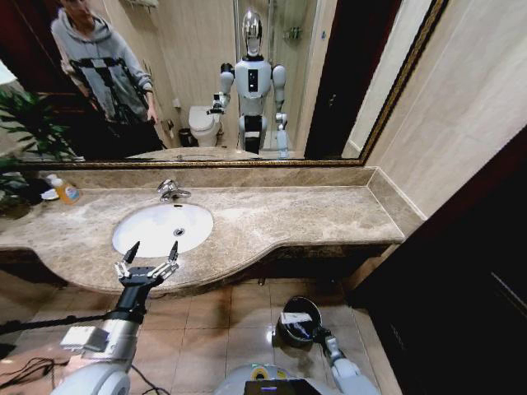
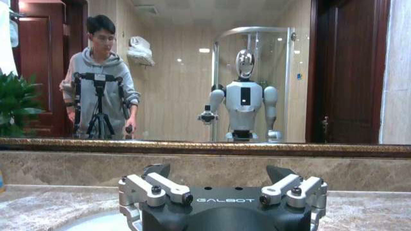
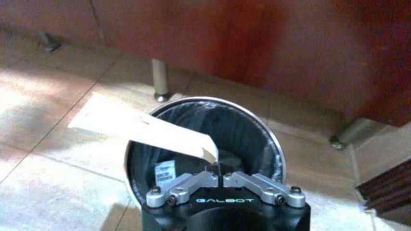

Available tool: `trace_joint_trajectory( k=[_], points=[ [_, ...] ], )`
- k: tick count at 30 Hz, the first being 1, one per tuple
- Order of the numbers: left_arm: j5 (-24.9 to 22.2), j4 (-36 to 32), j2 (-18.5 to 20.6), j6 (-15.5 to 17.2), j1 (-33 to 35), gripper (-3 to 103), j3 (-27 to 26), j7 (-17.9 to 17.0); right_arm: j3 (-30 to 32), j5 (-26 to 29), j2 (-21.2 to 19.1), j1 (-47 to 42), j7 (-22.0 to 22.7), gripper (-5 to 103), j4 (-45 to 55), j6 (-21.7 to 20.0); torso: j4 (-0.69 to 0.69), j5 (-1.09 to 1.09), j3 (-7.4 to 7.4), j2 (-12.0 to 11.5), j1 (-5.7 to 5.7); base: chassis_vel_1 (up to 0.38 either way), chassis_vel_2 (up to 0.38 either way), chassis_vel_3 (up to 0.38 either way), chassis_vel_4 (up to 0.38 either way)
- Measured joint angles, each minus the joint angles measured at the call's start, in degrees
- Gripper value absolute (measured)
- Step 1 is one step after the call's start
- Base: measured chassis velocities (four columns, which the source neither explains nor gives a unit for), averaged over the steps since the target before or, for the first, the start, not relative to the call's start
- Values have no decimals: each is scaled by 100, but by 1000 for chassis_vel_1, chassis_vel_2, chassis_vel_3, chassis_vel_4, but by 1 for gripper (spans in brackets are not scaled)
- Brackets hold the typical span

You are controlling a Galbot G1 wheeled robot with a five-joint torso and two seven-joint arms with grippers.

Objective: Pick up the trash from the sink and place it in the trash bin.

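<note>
A: Where's the trash relative to the trash bin (image 3: 204,144)?

B: My right gripper (image 3: 220,180) sits directly above the bin's mouth, jaws pinched shut on one corner of the flat white packet (image 3: 141,127). Its long axis slants out past the bin's rim, over the floor tiles.

A: Left side?

B: My left gripper (image 1: 148,262) hovers spread wide at the near edge of the sink (image 1: 160,226), far from the bin.

A: Look?

B: Thin, papery, slightly limp.

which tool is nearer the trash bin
Right. The right tool hangs just above the trash bin, pinching a flat white packet. The left tool is up at the sink edge.
</note>
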Motion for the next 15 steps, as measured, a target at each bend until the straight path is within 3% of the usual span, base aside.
trace_joint_trajectory(
  k=[15],
  points=[
    [0, 0, 0, 0, 0, 100, 0, 0, 26, -132, 65, 406, -29, -3, -361, -861, 0, 0, 0, 0, 0, 0, 0, 0, 0]
  ],
)
